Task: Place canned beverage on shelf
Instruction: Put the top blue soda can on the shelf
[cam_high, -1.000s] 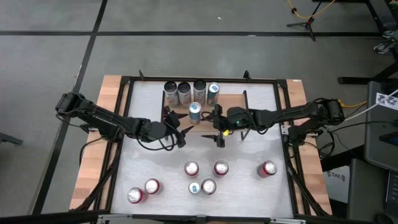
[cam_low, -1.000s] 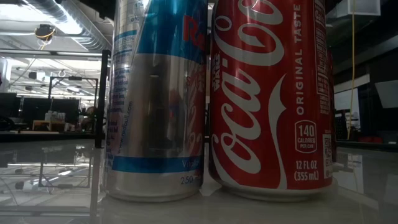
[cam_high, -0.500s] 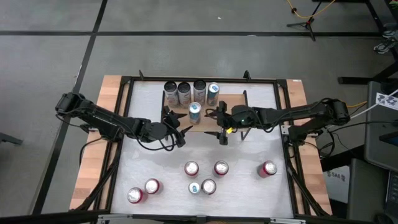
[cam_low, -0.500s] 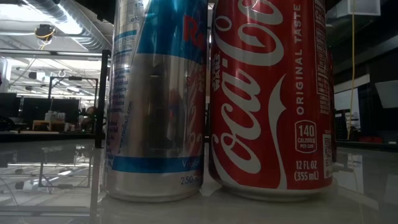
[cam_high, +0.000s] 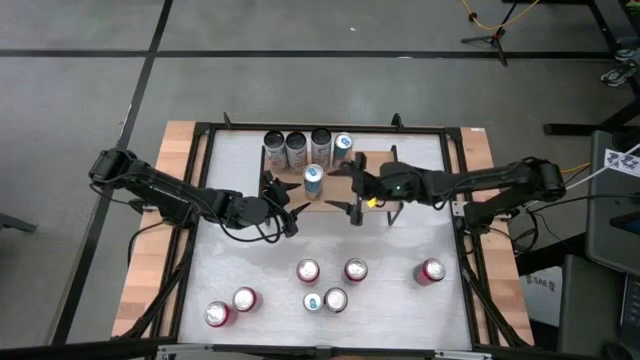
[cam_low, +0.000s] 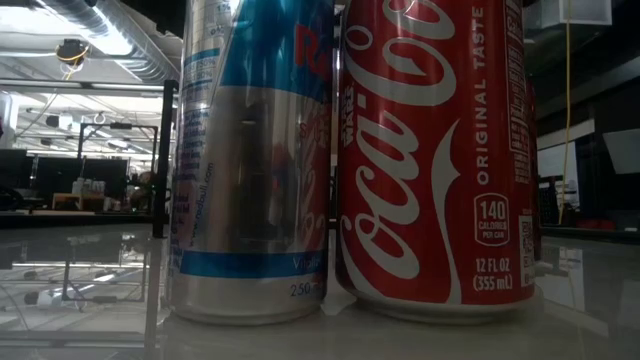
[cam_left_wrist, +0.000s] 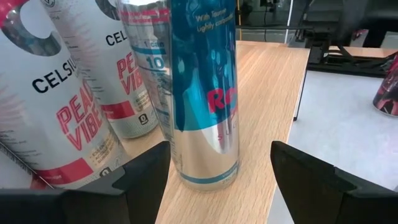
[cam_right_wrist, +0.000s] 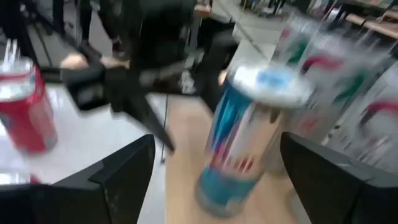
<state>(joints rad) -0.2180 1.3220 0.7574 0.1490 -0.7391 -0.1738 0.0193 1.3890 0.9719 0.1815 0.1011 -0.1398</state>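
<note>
Both arms reach inward, left tool (cam_high: 283, 205) and right tool (cam_high: 350, 189) spread wide.

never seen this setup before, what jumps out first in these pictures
A tall blue and silver can stands alone on the wooden shelf, with the open left gripper and open right gripper on either side. Four more cans line the shelf's back; red cans wait on the table below.
</note>
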